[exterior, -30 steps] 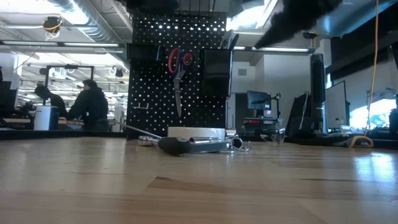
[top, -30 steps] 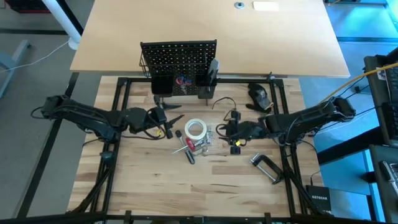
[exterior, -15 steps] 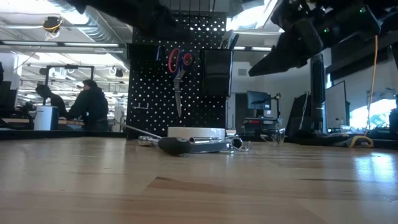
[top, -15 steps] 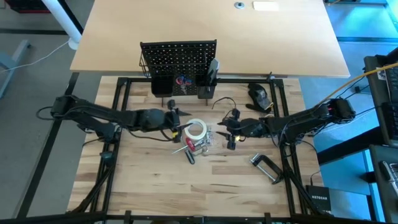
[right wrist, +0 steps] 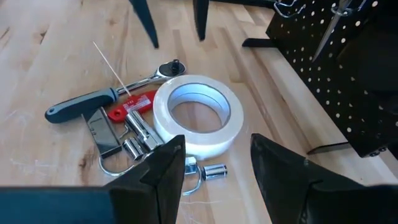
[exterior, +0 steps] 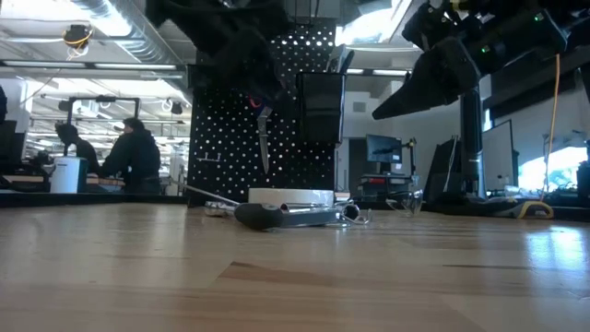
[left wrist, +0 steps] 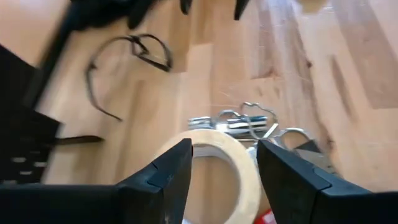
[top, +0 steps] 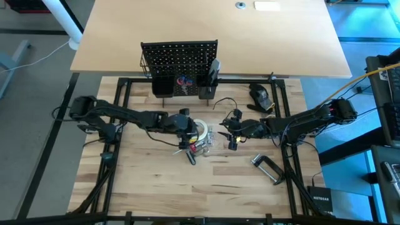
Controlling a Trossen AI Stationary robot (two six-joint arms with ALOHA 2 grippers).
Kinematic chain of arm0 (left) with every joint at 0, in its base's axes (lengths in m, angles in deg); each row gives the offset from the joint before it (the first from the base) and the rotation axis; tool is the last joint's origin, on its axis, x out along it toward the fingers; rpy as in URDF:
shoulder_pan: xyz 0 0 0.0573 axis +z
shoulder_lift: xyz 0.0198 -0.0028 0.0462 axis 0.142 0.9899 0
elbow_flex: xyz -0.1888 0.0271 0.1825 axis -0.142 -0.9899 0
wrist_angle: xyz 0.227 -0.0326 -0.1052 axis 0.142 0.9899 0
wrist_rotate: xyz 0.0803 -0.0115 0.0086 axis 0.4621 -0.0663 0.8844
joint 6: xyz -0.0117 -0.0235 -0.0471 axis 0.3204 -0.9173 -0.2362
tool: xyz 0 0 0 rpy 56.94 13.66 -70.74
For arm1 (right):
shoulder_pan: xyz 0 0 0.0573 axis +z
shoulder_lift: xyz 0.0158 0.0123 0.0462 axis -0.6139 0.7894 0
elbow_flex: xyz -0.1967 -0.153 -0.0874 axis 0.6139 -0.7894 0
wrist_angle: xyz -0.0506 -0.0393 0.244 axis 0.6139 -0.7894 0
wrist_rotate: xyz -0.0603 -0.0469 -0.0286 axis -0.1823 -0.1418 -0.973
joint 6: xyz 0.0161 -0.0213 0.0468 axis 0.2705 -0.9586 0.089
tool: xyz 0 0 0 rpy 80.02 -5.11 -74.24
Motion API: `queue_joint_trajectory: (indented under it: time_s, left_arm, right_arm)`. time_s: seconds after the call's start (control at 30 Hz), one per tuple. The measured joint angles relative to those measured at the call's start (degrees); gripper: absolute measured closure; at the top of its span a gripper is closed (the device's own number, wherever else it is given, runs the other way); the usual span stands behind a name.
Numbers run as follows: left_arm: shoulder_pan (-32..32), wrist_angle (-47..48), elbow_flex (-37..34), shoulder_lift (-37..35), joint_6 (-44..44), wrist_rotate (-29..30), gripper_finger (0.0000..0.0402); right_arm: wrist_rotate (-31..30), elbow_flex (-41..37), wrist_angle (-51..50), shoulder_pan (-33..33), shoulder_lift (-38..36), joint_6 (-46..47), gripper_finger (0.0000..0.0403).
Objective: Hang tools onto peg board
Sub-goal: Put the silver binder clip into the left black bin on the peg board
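white tape roll (right wrist: pixel 198 113) flat — peg board (top: pixel 179 59) upright

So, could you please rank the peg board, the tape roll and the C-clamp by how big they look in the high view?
1. The peg board, clearly largest.
2. The C-clamp.
3. The tape roll, partly hidden by the left arm.
The clamp and tape look close in size, so that order is unsure.

Open workshop behind: ceiling ducts (exterior: pixel 120 28), monitors (exterior: pixel 383 148), seated person (exterior: pixel 134 152), possibly working.
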Motion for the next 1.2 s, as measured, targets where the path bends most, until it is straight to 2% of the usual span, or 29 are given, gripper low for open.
queue_joint_trajectory:
  time_s: [0.1, 0.37, 0.5, 0.67, 0.83, 0.97, 1.2]
  left_arm:
    - [1.34, 0.16, 0.27, 1.87, -2.49, -5.35, 0.0231]
    - [3.98, 1.16, 0.27, 7.02, -6.14, -14.34, 0.0231]
    - [4.47, 1.50, 0.27, 8.96, -6.93, -14.78, 0.0231]
    - [5.15, 6.21, 0.26, 9.61, -8.19, -14.74, 0.0231]
    - [5.03, 9.45, 0.32, 9.50, -8.86, -14.48, 0.0231]
    - [4.23, 10.39, -0.13, 9.39, -8.76, -12.83, 0.0231]
    - [3.71, 8.37, -0.46, 9.53, -8.12, -9.93, 0.0231]
  right_arm:
    - [-0.01, 0.00, -0.92, 0.00, 0.00, 0.04, 0.0221]
    - [-0.01, 0.02, -2.25, 0.00, 0.00, 0.11, 0.0221]
    - [0.32, 0.02, -2.25, 0.00, 0.00, 0.11, 0.0221]
    - [5.24, 0.04, -1.78, 0.00, 2.13, -1.72, 0.0221]
    - [8.60, 0.05, 1.84, 0.00, 9.29, -10.52, 0.0221]
    - [8.55, 1.39, 3.81, 0.00, 15.53, -16.43, 0.0221]
    - [8.91, 6.12, 3.60, -1.07, 23.34, -18.42, 0.0221]
